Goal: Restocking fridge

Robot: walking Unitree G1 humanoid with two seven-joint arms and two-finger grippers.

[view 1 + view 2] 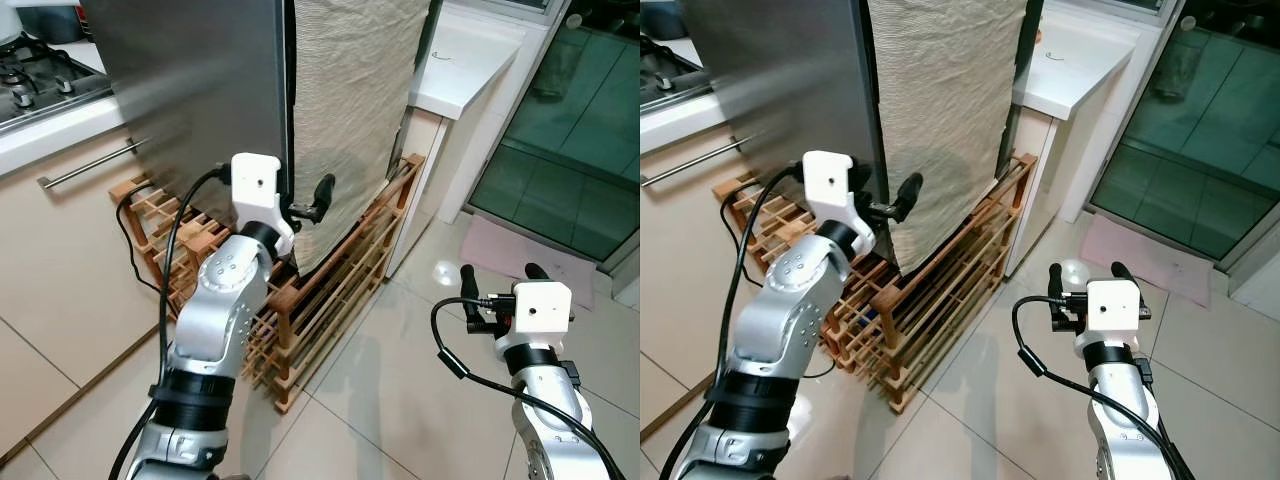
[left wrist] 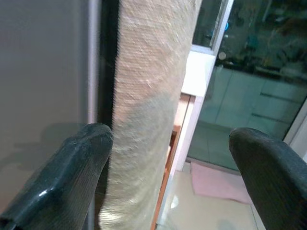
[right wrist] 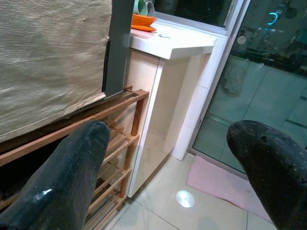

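Steel fridge (image 1: 200, 90) fills the upper left, left pincer (image 1: 305, 207) spread wide at its door edge beside the cloth cover (image 1: 350, 110), right pincer (image 1: 498, 283) released low right; fingers could snag cloth instead.

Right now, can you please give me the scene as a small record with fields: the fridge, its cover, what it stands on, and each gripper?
fridge: steel door, shut, facing the robot's left side
cloth cover: beige cloth hanging down the fridge's side, beside the door edge
wooden rack: slatted rack under the fridge, on the tiled floor
left gripper: raised at the door's edge, open, one finger on each side of the edge
right gripper: low over the floor, open, holding nothing
counter: white top beyond the fridge
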